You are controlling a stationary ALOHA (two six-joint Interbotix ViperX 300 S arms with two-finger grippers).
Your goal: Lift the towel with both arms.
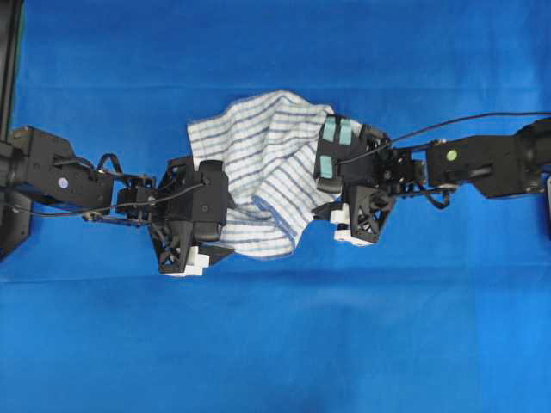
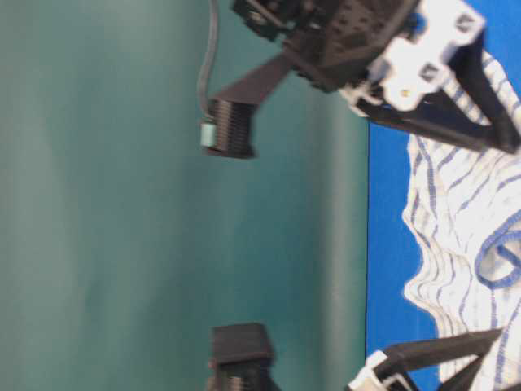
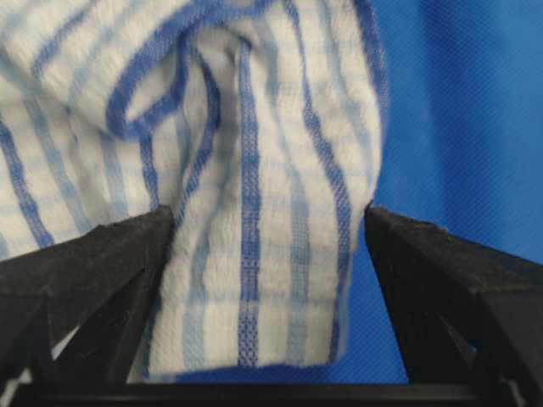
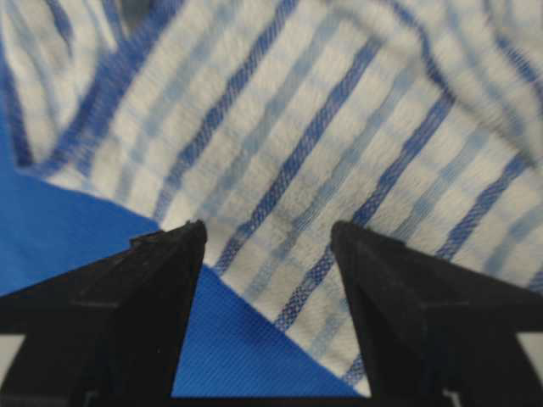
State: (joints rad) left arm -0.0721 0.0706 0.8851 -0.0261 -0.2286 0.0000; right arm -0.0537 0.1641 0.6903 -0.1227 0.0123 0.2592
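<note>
The towel (image 1: 269, 163), white with blue and grey check stripes, lies crumpled on the blue table cover between both arms. My left gripper (image 1: 225, 225) is at the towel's left lower edge. In the left wrist view a hanging fold of the towel (image 3: 254, 254) sits between the widely parted black fingers of the left gripper (image 3: 270, 212), which is open. My right gripper (image 1: 324, 179), carrying pale teal pads (image 1: 337, 132), is at the towel's right edge. In its wrist view the right gripper (image 4: 267, 227) is open, its fingers straddling the towel's edge (image 4: 339, 170).
A blue cloth (image 1: 275, 344) covers the whole table. A dark frame (image 1: 9, 69) stands at the left border. In the table-level view the towel (image 2: 464, 228) lies between the two grippers' fingers, with a teal backdrop (image 2: 98, 204) behind.
</note>
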